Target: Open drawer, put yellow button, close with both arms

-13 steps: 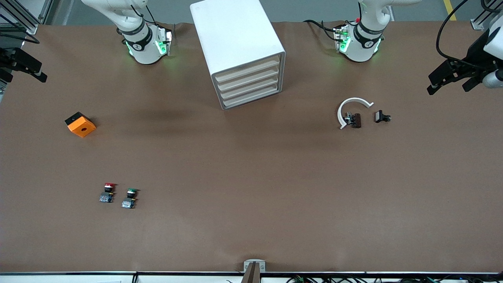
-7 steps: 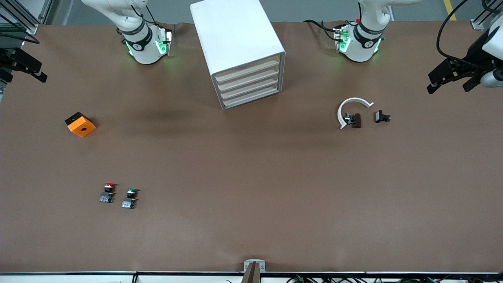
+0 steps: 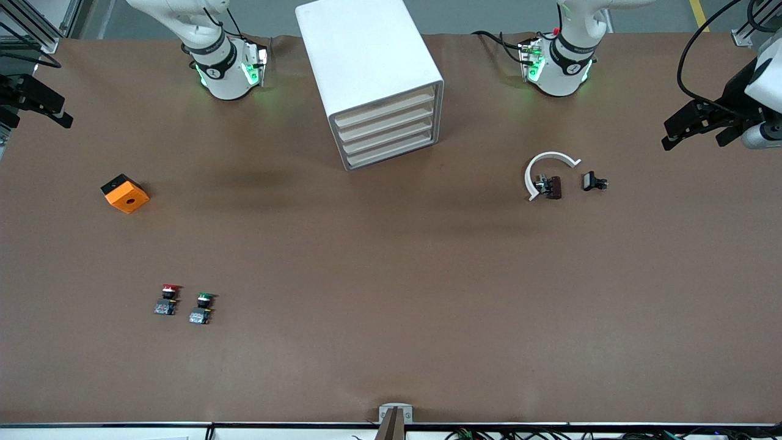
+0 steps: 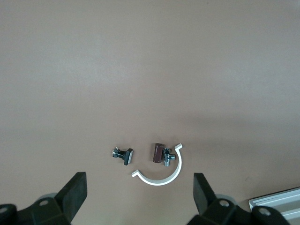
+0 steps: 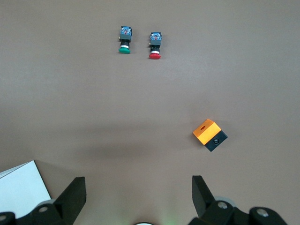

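My left gripper (image 3: 696,128) hangs spread wide and empty over the worktop (image 3: 391,256) edge at my left arm's end. My right gripper (image 3: 36,104) hangs likewise, released, over the edge at my right arm's end. The cabinet (image 3: 372,79) stands between my bases, its top drawer (image 3: 385,111) shut flush. Wide bare worktop lies in front of it. I see a red button (image 3: 166,299) beside a green button (image 3: 201,307), and the yellow button.

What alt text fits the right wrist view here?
The right tool, open, hangs over bare brown table. On the table lie a yellow-and-black button, a red-capped pushbutton and a green-capped pushbutton.
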Action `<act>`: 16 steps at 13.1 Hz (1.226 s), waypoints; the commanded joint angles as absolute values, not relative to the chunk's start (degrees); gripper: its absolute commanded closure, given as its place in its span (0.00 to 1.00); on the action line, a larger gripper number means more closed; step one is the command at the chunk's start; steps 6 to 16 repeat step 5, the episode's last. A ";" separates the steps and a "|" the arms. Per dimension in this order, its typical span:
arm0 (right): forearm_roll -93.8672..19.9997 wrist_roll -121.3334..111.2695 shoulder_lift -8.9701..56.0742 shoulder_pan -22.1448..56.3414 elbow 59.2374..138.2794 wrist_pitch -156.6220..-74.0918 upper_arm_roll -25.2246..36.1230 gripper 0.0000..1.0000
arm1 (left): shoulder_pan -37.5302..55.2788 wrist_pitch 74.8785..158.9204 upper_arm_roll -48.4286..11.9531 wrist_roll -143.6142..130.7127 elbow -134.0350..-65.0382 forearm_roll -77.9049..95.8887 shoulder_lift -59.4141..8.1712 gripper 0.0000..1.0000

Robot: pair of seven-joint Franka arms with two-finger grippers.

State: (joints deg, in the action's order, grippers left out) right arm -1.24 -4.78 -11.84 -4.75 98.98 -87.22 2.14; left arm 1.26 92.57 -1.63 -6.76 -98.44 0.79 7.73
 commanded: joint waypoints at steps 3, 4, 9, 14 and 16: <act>-1.50 -5.01 -13.10 -4.66 100.37 -87.89 2.37 0.00 | 1.32 90.79 -1.67 -5.63 -97.03 -0.35 7.47 0.00; -1.41 -5.10 -13.10 -4.75 100.37 -87.89 2.37 0.00 | 1.32 90.79 -1.67 -5.71 -97.03 -0.35 7.47 0.00; -1.32 -5.10 -13.10 -4.75 100.37 -87.89 2.46 0.00 | 1.32 90.79 -1.67 -5.71 -97.03 -0.26 7.47 0.00; -1.32 -5.10 -13.10 -4.75 100.37 -87.89 2.46 0.00 | 1.32 90.79 -1.67 -5.71 -97.03 -0.26 7.47 0.00; -1.32 -5.10 -13.10 -4.75 100.37 -87.89 2.46 0.00 | 1.32 90.79 -1.67 -5.71 -97.03 -0.26 7.47 0.00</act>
